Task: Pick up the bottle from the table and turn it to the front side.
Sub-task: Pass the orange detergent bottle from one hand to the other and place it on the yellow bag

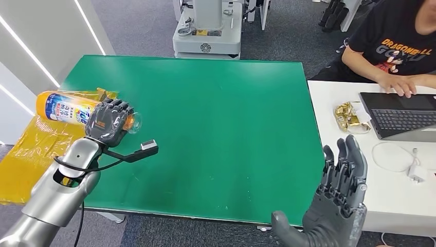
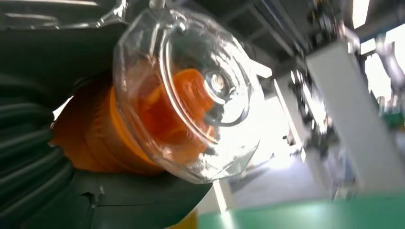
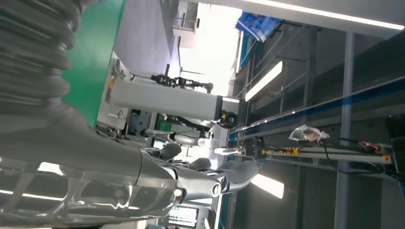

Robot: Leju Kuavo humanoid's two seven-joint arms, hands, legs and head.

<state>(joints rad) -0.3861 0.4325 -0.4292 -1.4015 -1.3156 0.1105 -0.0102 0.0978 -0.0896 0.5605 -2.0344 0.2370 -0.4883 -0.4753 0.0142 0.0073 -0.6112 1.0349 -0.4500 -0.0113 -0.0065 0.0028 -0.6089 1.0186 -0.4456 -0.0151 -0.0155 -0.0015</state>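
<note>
The left hand [image 1: 107, 122] is clenched around the neck end of the orange plastic bottle with a blue-and-white label and clear domed cap [image 1: 72, 110], holding it on its side, lifted clear of the green table [image 1: 216, 134]. The body projects outward past the back of the hand; the cap [image 2: 191, 95] sits just beyond the fingers. This hold likely lets the wrist roll the label forward. The right hand [image 1: 337, 198] is released, fingers spread upright, well apart from the bottle, holding nothing.
</note>
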